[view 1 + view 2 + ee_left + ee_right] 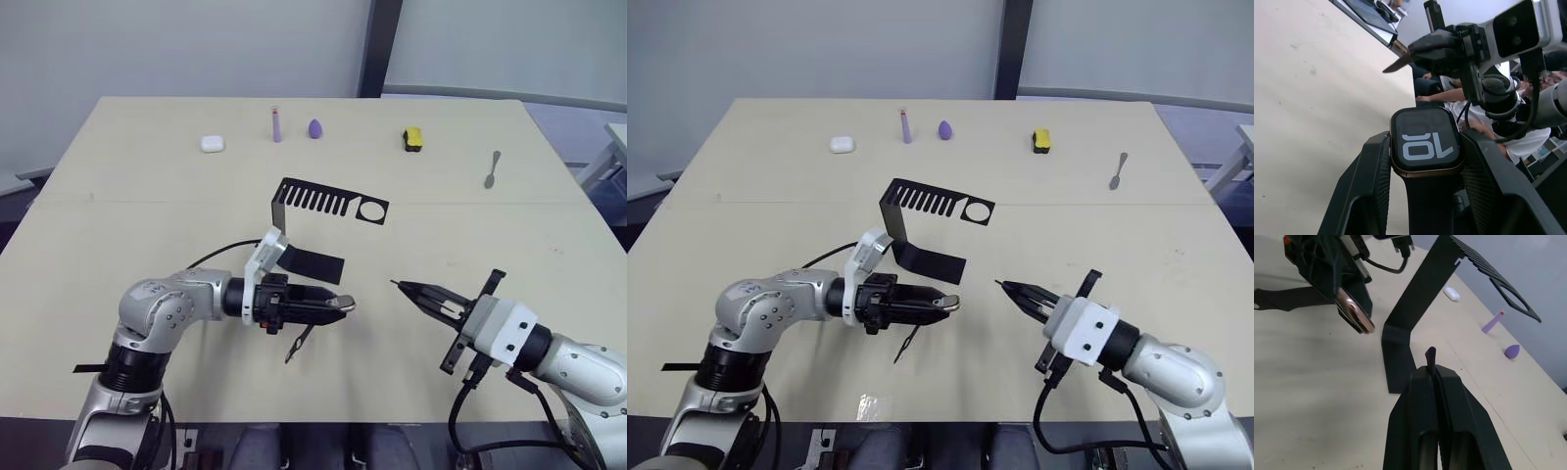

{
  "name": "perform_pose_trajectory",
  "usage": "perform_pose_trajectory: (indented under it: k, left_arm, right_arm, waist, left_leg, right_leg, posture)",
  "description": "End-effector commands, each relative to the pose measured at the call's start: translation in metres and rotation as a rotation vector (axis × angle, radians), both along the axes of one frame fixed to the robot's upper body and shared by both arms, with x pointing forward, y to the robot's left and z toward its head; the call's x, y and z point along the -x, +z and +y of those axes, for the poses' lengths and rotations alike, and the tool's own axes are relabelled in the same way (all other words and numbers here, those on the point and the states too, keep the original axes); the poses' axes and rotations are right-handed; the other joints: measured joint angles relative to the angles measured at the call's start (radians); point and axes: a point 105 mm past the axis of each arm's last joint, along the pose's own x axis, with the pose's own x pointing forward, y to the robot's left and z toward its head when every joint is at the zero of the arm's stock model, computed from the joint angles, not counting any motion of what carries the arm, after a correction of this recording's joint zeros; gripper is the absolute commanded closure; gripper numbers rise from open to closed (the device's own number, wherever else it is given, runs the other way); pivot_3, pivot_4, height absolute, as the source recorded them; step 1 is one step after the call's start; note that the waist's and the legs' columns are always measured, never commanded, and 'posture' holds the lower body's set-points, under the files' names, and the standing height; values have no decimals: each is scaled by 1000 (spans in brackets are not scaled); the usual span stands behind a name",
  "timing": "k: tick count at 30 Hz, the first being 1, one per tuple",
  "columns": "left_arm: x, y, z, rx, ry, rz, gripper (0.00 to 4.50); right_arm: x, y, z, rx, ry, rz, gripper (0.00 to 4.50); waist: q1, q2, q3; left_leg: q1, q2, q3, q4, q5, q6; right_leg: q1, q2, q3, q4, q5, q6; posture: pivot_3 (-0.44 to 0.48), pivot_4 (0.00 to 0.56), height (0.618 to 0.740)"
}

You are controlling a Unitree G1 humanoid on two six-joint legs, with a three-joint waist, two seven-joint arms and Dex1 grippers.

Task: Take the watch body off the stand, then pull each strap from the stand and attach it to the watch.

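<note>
Lighting even and bright, diffuse, from overhead. Table (137, 196) evenly lit, no glare patches. Shadows soft: faint grey one on the table directly under the stand (328, 204), another under the left gripper (338, 305). In the left wrist view the watch body (1425, 142) is sharp and its digits legible; the background beyond the watch body is about as sharp.

Watch body (1424, 142) strapped on one side, beside empty stand (318, 204).
</note>
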Motion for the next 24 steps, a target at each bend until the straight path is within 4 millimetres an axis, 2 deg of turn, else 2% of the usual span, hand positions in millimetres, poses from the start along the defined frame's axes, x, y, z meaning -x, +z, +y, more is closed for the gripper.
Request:
perform_pose_trajectory:
  k: [1,4,12,24]
  left_arm:
    - [-5,10,-4,23,31,-49,2914]
    - [-13,9,-5,15,79,-55,2914]
    - [-20,14,-6,45,105,-46,2914]
    - [-21,13,-10,37,105,-43,2914]
  right_arm:
    - [9,8,14,14,67,-67,4500]
    - [10,7,17,27,96,-74,4500]
    - [7,0,14,33,98,-63,4500]
    - [2,-11,10,33,63,-84,4500]
  waist:
    - [0,0,0]
    - [0,0,0]
    - [0,-1,0]
    - [0,-1,0]
  left_leg:
    - [0,0,0,0,0,0]
    - [0,0,0,0,0,0]
    - [0,-1,0,0,0,0]
    - [0,-1,0,0,0,0]
  right_leg:
    - [0,0,0,0,0,0]
    - [0,0,0,0,0,0]
    - [0,0,-1,0,0,0]
    - [0,0,-1,0,0,0]
  posture:
    - [0,150,740]
    - [0,150,740]
    - [0,150,740]
    - [0,150,740]
